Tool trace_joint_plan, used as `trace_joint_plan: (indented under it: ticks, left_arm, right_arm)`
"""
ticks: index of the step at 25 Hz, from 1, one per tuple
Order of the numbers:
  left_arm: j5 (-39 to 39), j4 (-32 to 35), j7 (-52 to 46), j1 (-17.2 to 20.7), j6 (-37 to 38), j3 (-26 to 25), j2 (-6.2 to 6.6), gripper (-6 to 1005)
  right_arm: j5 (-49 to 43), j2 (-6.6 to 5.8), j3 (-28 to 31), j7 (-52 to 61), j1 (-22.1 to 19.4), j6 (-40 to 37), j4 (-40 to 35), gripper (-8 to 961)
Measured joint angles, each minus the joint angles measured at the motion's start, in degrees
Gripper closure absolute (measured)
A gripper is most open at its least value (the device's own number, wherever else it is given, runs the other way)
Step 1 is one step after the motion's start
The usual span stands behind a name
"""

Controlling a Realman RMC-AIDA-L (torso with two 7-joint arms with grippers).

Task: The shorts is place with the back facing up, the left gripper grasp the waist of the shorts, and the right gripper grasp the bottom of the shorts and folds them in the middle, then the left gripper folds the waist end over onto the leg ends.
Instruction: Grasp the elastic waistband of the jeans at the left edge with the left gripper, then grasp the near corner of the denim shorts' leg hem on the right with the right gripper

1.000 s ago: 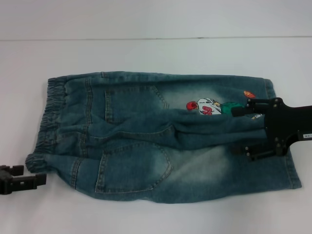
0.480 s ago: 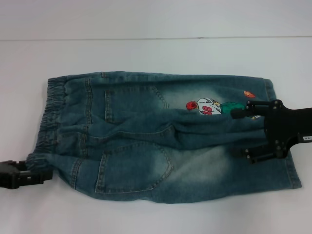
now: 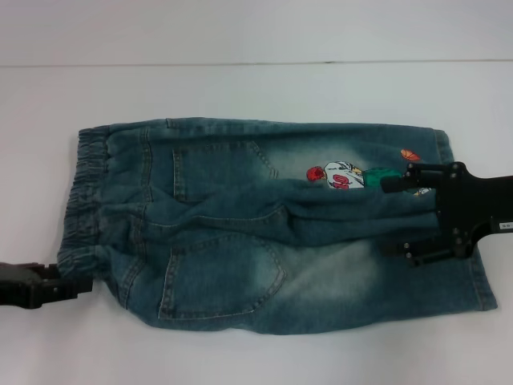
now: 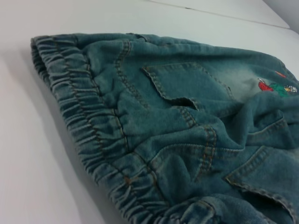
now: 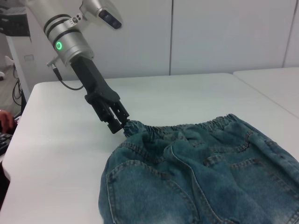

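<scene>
Blue denim shorts (image 3: 264,224) lie flat on the white table, back pockets up, with the elastic waist (image 3: 84,192) to the left and the leg ends (image 3: 469,273) to the right. A cartoon patch (image 3: 341,176) shows near the middle fold. My left gripper (image 3: 78,285) is at the near corner of the waist, touching the fabric; the right wrist view shows that gripper (image 5: 120,126) against the waistband corner (image 5: 133,128). Over the leg ends my right gripper (image 3: 397,216) is open, its fingers spread above the denim. The left wrist view shows the waistband (image 4: 88,121) close up.
The white table (image 3: 256,88) surrounds the shorts on all sides, with its far edge (image 3: 256,62) behind them. A second white table (image 5: 275,84) and a wall stand beyond in the right wrist view.
My left gripper has moved right into the near waist corner, pushing that corner slightly rightward. The right gripper has stayed over the leg ends.
</scene>
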Motion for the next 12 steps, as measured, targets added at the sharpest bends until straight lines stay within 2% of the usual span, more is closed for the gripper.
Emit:
trace_joint_plan:
  ticks: [2, 5, 12]
  left_arm:
    - [0.0, 0.0, 0.12, -0.16, -0.66, 0.01, -0.22, 229]
    - [0.0, 0.0, 0.17, -0.38, -2.04, 0.02, -0.56, 466]
    - [-0.28, 0.01, 0.26, -0.6, -3.24, 0.01, -0.86, 630]
  right_arm:
    - [0.01, 0.0, 0.04, -0.04, 0.0, 0.03, 0.0, 10]
    - [0.03, 0.0, 0.16, -0.05, -0.01, 0.02, 0.0, 10]
    - [0.09, 0.0, 0.29, -0.07, -0.31, 0.02, 0.0, 9]
